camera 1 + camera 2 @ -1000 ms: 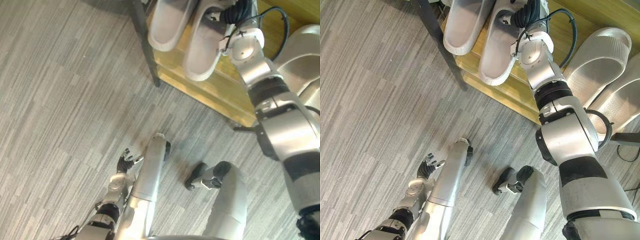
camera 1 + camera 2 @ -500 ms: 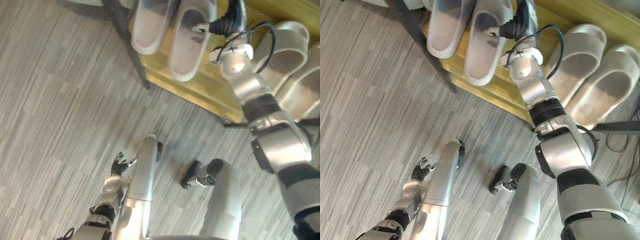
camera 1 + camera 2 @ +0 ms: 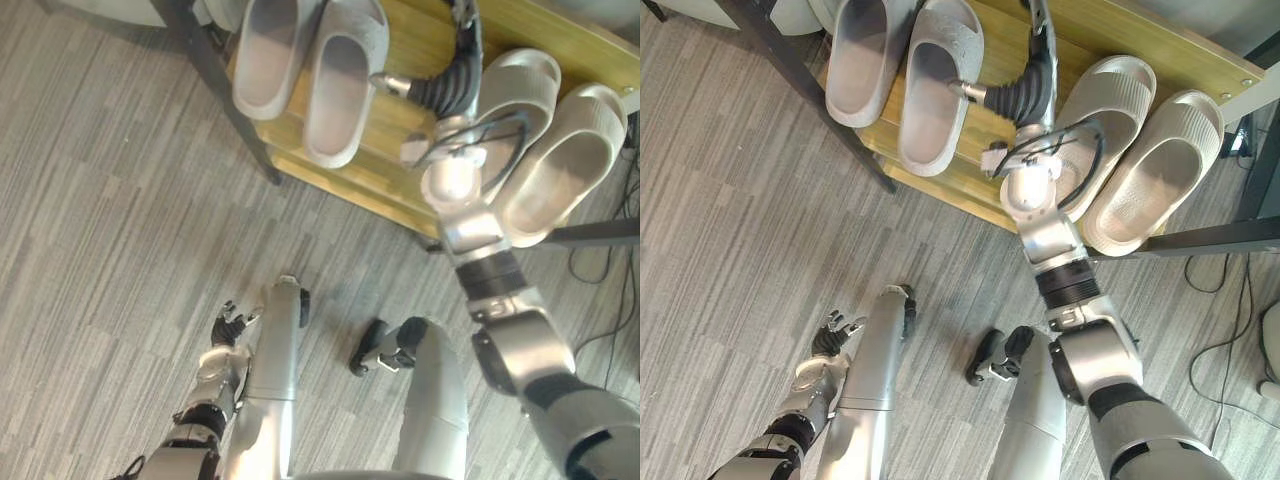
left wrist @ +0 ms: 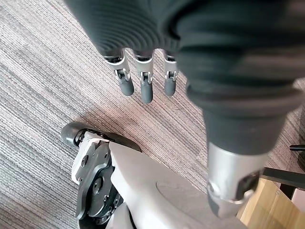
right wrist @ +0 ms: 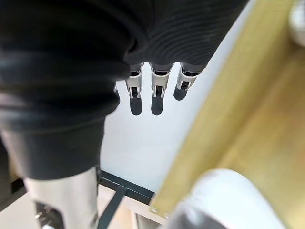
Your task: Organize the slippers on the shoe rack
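- Slippers [image 3: 902, 85] sit in two pairs on the rack [image 3: 940, 186], heels just past its front edge; I judge them sorted.
- My right robot hand [image 3: 1038, 60] hangs over the rack between the pairs, fingers [image 5: 152, 90] straight, holding nothing.
- My left robot hand [image 3: 830, 335] idles low over the floor [image 3: 720, 200], fingers loose.

No legible writing anywhere

Nothing readable is showing on the slippers [image 3: 932, 90], the wooden shoe rack [image 3: 1160, 50] or the grey floor [image 3: 740, 250]; no label or number is standing out.
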Tool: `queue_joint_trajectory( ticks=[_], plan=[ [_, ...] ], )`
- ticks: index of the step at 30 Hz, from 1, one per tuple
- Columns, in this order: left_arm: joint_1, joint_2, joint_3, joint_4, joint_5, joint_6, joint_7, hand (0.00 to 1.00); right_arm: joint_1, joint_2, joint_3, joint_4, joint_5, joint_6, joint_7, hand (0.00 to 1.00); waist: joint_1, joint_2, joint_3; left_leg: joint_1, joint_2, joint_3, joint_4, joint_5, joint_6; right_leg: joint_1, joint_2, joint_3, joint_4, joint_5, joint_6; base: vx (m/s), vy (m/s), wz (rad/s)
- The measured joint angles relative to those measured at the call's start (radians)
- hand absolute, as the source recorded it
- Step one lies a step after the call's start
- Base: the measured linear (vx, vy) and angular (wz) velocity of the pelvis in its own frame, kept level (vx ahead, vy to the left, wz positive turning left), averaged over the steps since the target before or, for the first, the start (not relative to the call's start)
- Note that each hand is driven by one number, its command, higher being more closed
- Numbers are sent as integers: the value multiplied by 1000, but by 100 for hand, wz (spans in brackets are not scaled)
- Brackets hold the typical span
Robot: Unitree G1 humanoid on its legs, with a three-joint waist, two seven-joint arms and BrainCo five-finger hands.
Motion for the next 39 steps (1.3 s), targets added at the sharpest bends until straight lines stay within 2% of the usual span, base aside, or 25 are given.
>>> queue_joint_trajectory(
  ticks=[4, 9, 12, 16, 21, 27, 35, 39],
  plan=[
    [0, 0, 2, -8, 0, 1, 0, 0, 93, 104, 2, 0, 60, -19, 24, 0, -2, 0, -1, 13, 2, -2, -3, 0, 0, 16, 2, -4, -3, 0, 0, 23, -8, 0],
    [-2, -20, 40, -42, -10, 6, 5, 0, 167, 215, -14, 33, 215, -39, 44, 0, 0, 0, -1, 18, 2, -2, -12, 4, -2, 18, 2, -5, -6, 1, -3, 0, 0, 0],
    [-5, -25, 41, -53, -12, 6, 9, 0, 167, 227, -52, 42, 311, -66, 74, 0, 6, 1, -2, 22, 2, -4, -26, 12, -6, 21, 2, -11, -16, 5, -9, 18, -16, 2],
    [-5, -46, 80, -67, -13, 7, 12, 0, 166, 214, -98, 58, 437, -68, 118, 0, 7, 2, -3, 39, 2, -7, -36, 13, -9, 39, 3, -17, -24, 4, -10, 16, -14, 1],
    [-8, -62, 97, -71, -12, 7, 9, 0, 136, 202, -97, 105, 568, -95, 185, 0, 19, 4, -4, 50, 1, -11, -48, 16, -13, 52, 3, -24, -32, 4, -10, 5, -6, 1],
    [-14, -86, 118, -70, -10, 6, 1, 0, 36, 196, -95, 193, 672, -107, 224, 0, 40, 10, -7, 39, -5, -30, -52, 23, -24, 53, 2, -43, -33, 2, -15, 9, -20, 5],
    [-24, -105, 116, -70, -10, 6, -1, 0, -51, 200, -99, 277, 747, -109, 229, 0, 65, 16, -10, 33, -14, -44, -58, 32, -33, 54, 0, -56, -29, -2, -20, 1, -22, 5],
    [-28, -116, 116, -71, -12, 6, -1, 0, -100, 200, -155, 322, 787, -109, 222, 0, 78, 17, -10, 30, -24, -55, -68, 43, -40, 55, -7, -69, -29, -4, -24, -6, -27, 10]
  ],
)
